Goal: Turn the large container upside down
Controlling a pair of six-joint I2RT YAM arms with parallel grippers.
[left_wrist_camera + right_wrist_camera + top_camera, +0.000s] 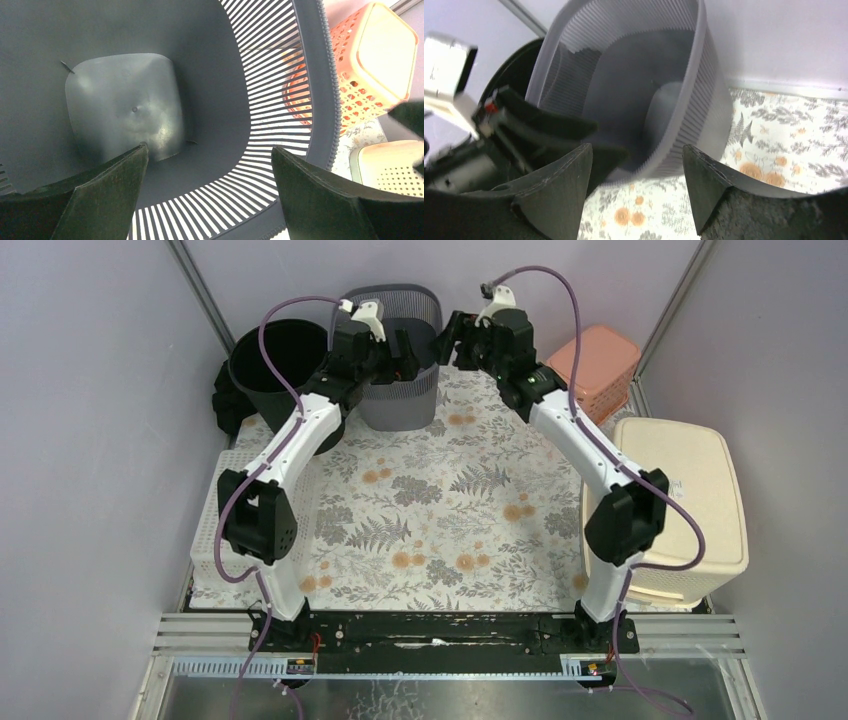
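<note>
The container (400, 405) by the black left tool (410, 358) is grey, its upper wall striped with fine slits. The surface (450, 510) is white with grey ferns and orange blossoms. Right of the black right tool (447, 340) is a salmon-orange basket (598, 365) dotted with holes, and left of the left tool a plain black bucket (270, 350).

Pale lilac walls (90, 390) enclose the table (470, 540) on three sides, with metal posts (203, 292) at its far corners. A fern-and-flower cloth (400, 530) covers it, aluminium rails (690, 635) line its near edge, and the light is soft and even.
</note>
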